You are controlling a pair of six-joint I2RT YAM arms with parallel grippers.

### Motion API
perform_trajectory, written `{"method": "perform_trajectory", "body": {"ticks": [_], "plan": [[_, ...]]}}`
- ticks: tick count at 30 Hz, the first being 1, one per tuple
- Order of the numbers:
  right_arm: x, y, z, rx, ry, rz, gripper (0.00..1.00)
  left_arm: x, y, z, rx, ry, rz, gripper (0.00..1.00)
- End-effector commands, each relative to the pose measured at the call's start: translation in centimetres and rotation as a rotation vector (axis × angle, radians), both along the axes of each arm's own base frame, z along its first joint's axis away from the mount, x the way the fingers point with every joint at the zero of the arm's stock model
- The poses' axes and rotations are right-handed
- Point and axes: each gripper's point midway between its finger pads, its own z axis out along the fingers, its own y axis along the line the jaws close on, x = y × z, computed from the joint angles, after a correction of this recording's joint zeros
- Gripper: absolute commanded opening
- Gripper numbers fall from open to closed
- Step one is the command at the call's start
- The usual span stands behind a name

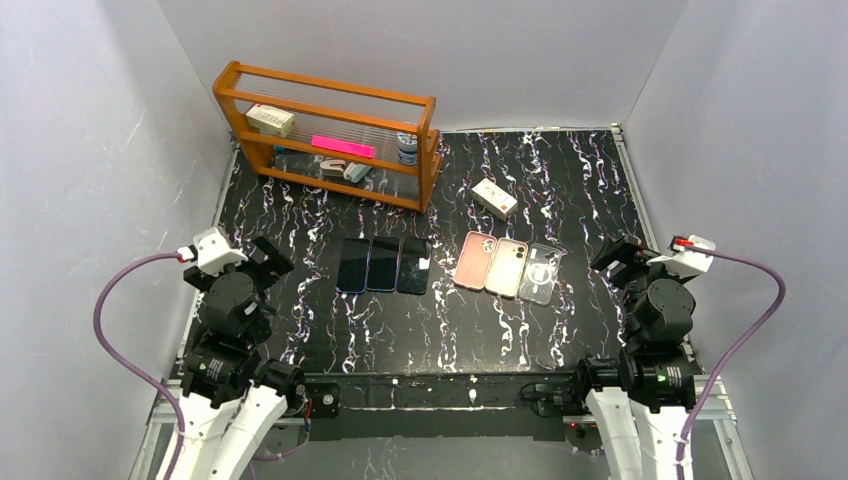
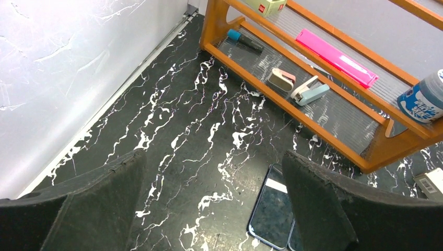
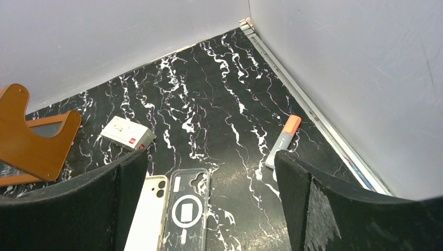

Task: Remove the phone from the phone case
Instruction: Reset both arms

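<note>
Wooden rack (image 1: 429,160) stands behind phones (image 1: 384,264) and cases (image 1: 507,267); left fingers (image 2: 94,209) and right fingers (image 3: 334,209) gape empty.

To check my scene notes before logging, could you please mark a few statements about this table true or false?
1. The left gripper and the right gripper are both open and empty. True.
2. Three phones lie side by side, left of the cases. True.
3. The clear case stands on the shelf. False: it lies flat on the table, at the right end of the row of cases.
4. The pink bar lies on the table. False: it lies on the shelf.
</note>
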Motion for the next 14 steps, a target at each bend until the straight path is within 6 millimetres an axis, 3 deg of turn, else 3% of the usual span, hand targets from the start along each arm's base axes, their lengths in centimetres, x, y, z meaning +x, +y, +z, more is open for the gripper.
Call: {"method": "perform_trajectory", "body": {"ticks": [1,14], "plan": [[0.32,-0.14,2.01,-0.001,-0.114,-0.009,0.99,-0.09,0.16,1.68,-0.022,-0.085,0.008,0.98],[0.38,0.09,1.77,-0.003,-0.127,0.005,0.99,0.01,-0.18,1.7,-0.046,-0.102,-0.006,0.98]]}}
